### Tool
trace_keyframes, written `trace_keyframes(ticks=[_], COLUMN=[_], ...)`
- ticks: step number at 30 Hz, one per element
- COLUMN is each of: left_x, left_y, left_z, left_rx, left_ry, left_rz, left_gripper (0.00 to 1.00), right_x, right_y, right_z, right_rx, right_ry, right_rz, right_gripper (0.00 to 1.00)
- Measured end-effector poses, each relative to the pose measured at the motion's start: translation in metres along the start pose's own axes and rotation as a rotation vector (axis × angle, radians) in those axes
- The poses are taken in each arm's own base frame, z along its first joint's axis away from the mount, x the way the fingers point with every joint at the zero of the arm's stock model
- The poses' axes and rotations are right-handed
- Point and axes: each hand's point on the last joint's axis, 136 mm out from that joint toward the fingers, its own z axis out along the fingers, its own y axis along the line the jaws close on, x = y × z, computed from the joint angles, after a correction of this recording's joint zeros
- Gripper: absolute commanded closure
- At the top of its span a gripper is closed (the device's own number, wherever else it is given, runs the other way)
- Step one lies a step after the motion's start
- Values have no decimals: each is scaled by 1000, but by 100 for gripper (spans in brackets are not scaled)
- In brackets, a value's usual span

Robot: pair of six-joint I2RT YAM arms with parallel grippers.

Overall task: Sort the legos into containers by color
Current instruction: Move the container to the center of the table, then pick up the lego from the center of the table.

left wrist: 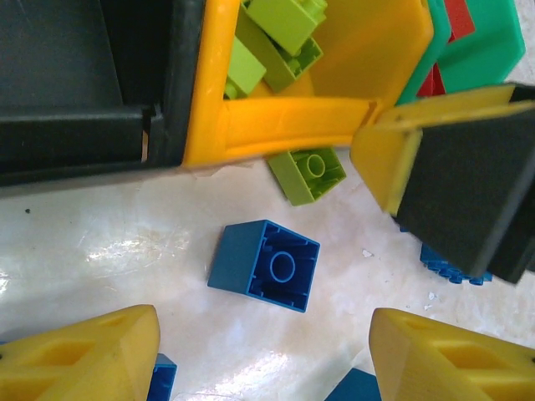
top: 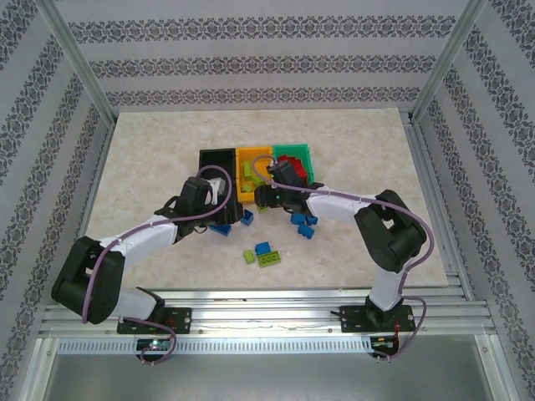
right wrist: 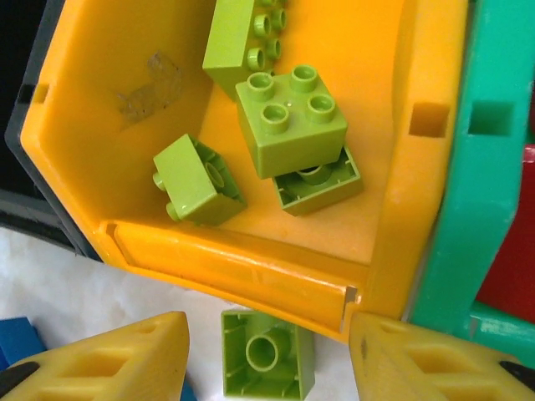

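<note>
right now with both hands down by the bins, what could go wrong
1. The left hand straddles the blue brick with the right hand close beside it; the two could collide.
2. The lime brick between the right hand's open fingers lies right by the front wall of the orange-yellow bin; a finger may catch that wall and shove the bin.
</note>
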Motion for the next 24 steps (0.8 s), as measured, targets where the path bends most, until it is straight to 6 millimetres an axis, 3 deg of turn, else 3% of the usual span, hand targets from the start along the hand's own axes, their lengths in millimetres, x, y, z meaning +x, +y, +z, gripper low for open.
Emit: trace_keyframes(ticks=[6, 15, 24], left_x=[-4, -4, -3], left_y=[-3, -4, -4], left_z=[-4, -4, -4], left_rx=[7, 10, 10], left_ry=[-18, -20, -16], left_rz=[3, 4, 3], left_gripper=[33, 33, 33], right_x=[3, 45, 45], right_y=[5, 9, 2], right_z=[2, 1, 4], right_rx=[-4, 62, 104], right_ry=[11, 92, 106], right_rz=[-28, -135, -156], right_gripper=[46, 46, 45])
